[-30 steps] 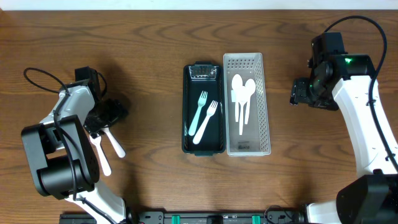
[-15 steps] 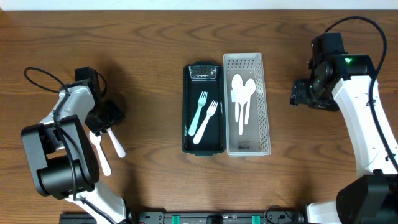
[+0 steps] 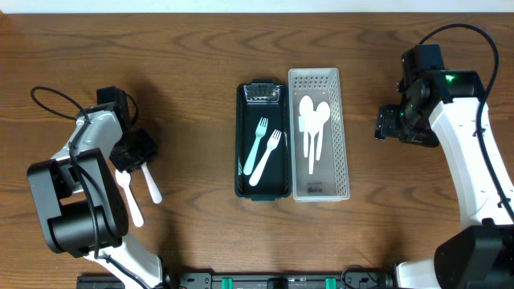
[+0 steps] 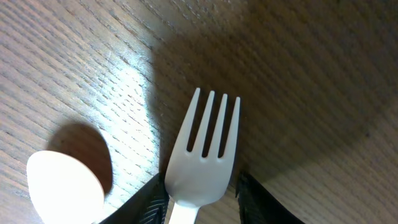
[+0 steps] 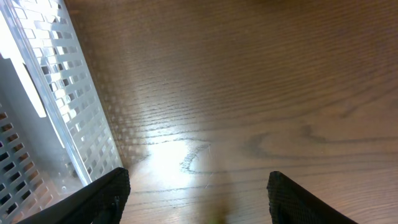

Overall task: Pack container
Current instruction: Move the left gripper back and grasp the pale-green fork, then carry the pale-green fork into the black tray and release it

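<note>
Watching the left end effector here: its jaws sit tight on either side of the white fork, right at the neck below the tines. I honestly can't tell if they're pinching it or just hugging it. My worry is that the plastic is thin and flat on the wood. If the pinch lands only on the edges of the neck, I reckon the fork could squirt out sideways or tip as it comes up. Most of the handle is on the far side of the grip too, so it could swing. The other problem is the white spoon lying just beside the fork, its bowl close to the left-hand finger. I'd guess it could get dragged or flicked along. The fork points out from between the fingers, tines forward, over near the left edge of the tabletop. That's well apart from the black container in the middle, where two forks are already lying, so that's presumably where this one goes. The white basket touching it on the right holds the spoons. The right end effector hangs wide open and empty, just past the basket toward the right edge.
</note>
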You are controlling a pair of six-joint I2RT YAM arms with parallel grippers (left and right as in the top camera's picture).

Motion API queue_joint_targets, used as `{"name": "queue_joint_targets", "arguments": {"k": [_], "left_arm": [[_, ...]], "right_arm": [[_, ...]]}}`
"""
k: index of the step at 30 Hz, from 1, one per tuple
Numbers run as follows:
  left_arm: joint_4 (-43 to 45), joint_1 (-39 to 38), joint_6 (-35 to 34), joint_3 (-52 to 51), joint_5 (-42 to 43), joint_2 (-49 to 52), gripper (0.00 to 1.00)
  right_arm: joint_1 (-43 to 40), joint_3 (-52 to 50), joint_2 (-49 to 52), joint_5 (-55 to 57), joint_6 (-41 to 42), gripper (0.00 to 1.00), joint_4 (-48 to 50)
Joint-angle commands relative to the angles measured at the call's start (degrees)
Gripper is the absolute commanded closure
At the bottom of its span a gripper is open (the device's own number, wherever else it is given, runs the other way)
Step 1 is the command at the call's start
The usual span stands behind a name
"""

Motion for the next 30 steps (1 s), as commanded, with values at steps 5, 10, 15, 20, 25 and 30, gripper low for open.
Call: {"name": "queue_joint_targets", "arguments": {"k": [5,10,15,20,25,30], "left_arm": [[-0.39,0.26,-0.07,-0.7,-2.49,0.72,0.68],[-0.39,0.26,-0.02,-0.7,-2.49,0.72,0.69],[-0.09,0.26,3.34,-0.7,-2.54,0.7,0.74],[0.02,0.26,3.39,-0.7,-4.24,0.7,0.75],[0.26,0.26,3.37,-0.7,-4.92,0.7,0.8],[0.26,0.24,3.37,-0.68,-5.05,0.63,0.81]], "right_arm": [[-0.22,-0.17,0.26,0.07,-0.74,0.26,-0.17],[-0.22,-0.17,0.26,0.04,-0.72,0.26,-0.2],[-0.22,-0.17,0.26,0.04,-0.72,0.26,-0.2],[-0.22,-0.17,0.26,0.02,-0.72,0.26,-0.2],[-0.22,-0.17,0.26,0.04,-0.72,0.26,-0.15],[-0.22,-0.17,0.26,0.04,-0.72,0.26,0.11]]}}
